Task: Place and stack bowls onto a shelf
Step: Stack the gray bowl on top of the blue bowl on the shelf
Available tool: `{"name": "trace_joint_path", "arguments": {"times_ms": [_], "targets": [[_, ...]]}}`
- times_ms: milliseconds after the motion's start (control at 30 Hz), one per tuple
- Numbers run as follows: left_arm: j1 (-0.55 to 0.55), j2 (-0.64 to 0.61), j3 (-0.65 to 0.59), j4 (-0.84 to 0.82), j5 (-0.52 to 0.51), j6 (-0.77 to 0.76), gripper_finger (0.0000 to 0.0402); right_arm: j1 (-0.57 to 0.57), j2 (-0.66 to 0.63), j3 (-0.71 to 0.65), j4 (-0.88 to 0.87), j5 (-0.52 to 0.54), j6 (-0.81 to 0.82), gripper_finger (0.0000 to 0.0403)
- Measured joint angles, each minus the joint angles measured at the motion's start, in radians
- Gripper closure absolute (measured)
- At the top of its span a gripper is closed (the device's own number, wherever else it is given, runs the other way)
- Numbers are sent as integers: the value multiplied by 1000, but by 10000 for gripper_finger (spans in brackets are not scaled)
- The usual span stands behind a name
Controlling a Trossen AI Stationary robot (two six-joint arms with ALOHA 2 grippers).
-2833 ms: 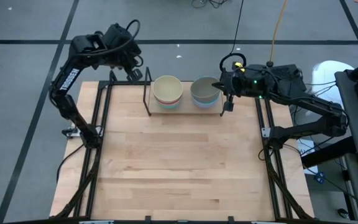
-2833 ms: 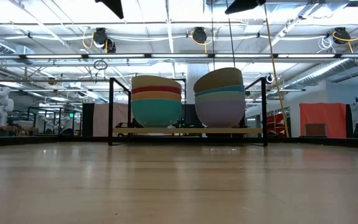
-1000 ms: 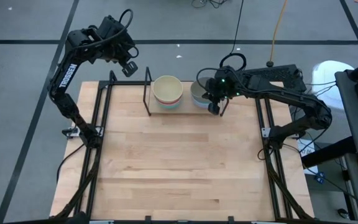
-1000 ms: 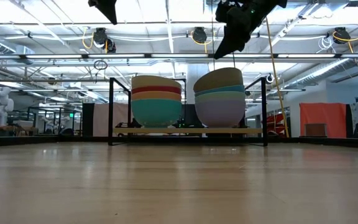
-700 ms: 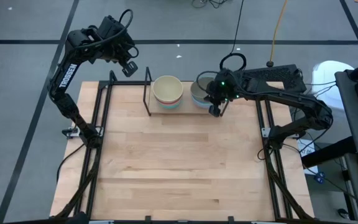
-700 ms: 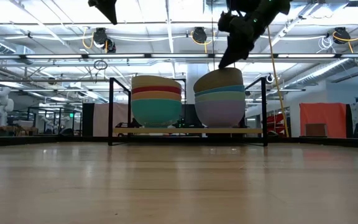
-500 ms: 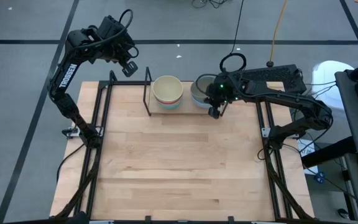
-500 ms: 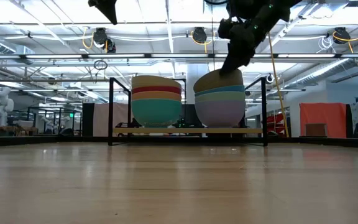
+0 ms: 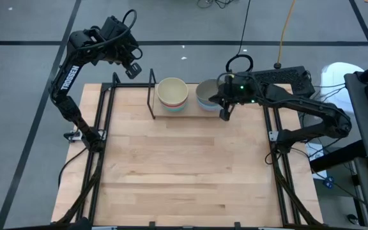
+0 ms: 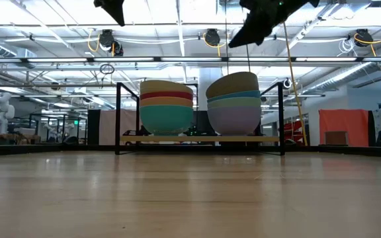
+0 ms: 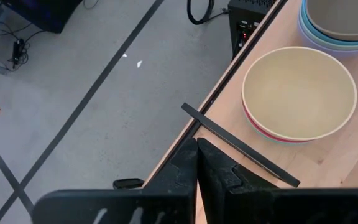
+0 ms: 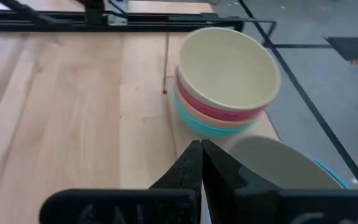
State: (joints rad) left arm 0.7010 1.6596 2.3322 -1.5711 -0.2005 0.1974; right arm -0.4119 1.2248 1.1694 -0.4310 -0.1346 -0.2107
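Note:
Two stacks of bowls stand on the shelf (image 10: 204, 139) at the table's far edge. The left stack (image 10: 167, 106) is cream, magenta, orange and cyan from the top down. The right stack (image 10: 234, 102) has lavender at the bottom, then pale green and blue. The olive-grey bowl (image 10: 233, 84) lies on top, tilted, not nested level. My right gripper (image 10: 243, 36) hangs shut above that bowl, clear of it, and shows by the stack's near right side in the high view (image 9: 224, 113). My left gripper (image 9: 133, 69) waits shut, high beyond the shelf's left end.
The shelf's black upright frames (image 9: 152, 96) stand at both ends of the stacks. Bare wooden tabletop (image 9: 184, 166) stretches from the shelf to the near edge. Black frame rails (image 9: 101, 147) run along the table's left and right sides.
My right gripper, shut, came down onto the raised rim of the olive-grey top bowl, touched it about half a second ago, then rose clear and shifted slightly toward the table's right. The bowl stays tilted on its stack. The left arm shifted slightly, then kept still.

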Motion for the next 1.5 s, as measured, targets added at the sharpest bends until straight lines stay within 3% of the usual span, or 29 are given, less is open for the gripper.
{"name": "trace_joint_path", "arguments": {"times_ms": [233,633,1033,1267,1500], "targets": [[0,0,0,0,0,0,396,-28,20,-1,-54,33,50,403],[0,0,0,0,-3,-10,397,-30,87,-1,-50,34,-1,403],[0,0,0,0,-3,-12,398,-40,79,-138,32,31,18,403],[0,0,0,0,-2,-11,398,-9,36,-96,78,-45,17,403],[0,0,0,0,-2,3,399,-41,12,-94,77,8,37,403]]}}
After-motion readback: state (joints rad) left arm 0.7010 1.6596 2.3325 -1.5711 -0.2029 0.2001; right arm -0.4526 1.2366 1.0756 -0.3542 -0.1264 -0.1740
